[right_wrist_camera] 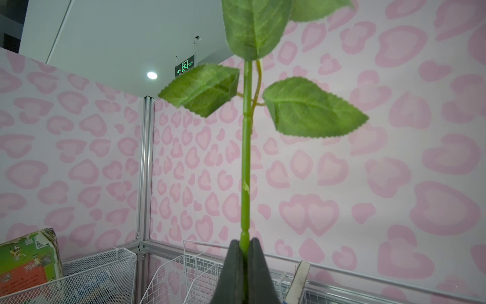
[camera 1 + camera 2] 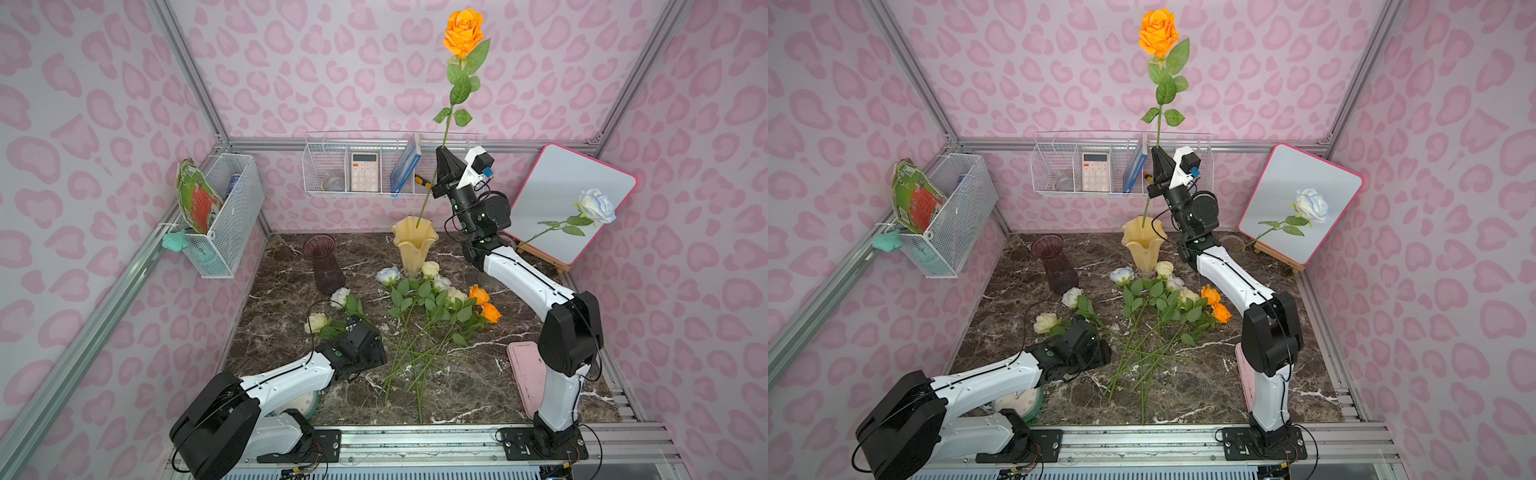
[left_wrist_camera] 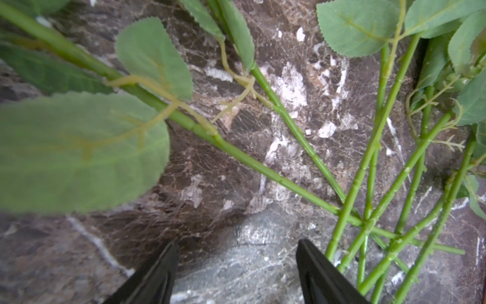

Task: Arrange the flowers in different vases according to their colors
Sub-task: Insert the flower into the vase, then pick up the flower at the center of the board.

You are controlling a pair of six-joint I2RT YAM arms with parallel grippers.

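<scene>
Right gripper [image 1: 244, 244] clenches an orange rose [image 2: 462, 32], its stem's foot in the yellow vase [image 2: 413, 243]. Left gripper [image 3: 238, 244], jaws apart, hovers over marble table [image 2: 291, 299] within pink-patterned walls [image 2: 104, 124].

1. Both top views: bright, even, diffuse light; shadows faint; walls bow at the edges.
2. Left wrist view: large leaf [image 3: 79, 152] blurred; pale glare on marble tabletop [image 3: 252, 237].
3. Right wrist view: sharp; round ceiling lamp [image 1: 152, 75] glows overhead.
</scene>
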